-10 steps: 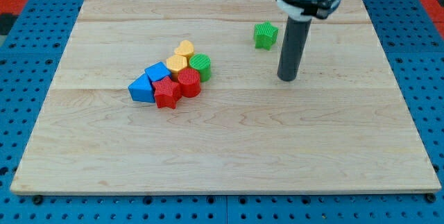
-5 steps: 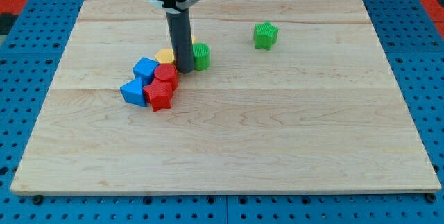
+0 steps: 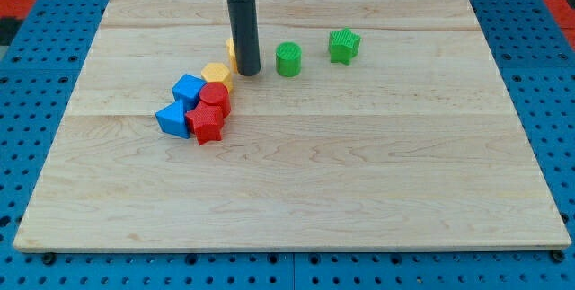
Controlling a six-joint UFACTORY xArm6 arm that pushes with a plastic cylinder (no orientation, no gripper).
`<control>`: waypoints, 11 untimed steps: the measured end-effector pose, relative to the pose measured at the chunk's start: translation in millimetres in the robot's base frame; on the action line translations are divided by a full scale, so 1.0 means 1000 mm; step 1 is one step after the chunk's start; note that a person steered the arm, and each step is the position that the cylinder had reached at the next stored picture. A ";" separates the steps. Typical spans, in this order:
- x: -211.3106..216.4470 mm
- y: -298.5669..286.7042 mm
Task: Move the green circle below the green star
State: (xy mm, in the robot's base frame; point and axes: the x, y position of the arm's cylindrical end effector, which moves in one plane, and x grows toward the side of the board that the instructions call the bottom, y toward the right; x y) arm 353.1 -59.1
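My tip [image 3: 247, 73], a bare rod with no gripper to open or close, sits just left of the green circle [image 3: 288, 59]; the circle lies left and slightly below the green star [image 3: 343, 46], so it needs pushing rightward and down the bench [image 3: 359, 191]

The dark rod is being held upright, entering from the view's top, with my tip [image 3: 248, 73] being rested low at the table.
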 end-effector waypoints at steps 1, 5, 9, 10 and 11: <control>-0.033 0.004; -0.014 0.025; 0.022 0.105; 0.023 0.114; 0.054 0.114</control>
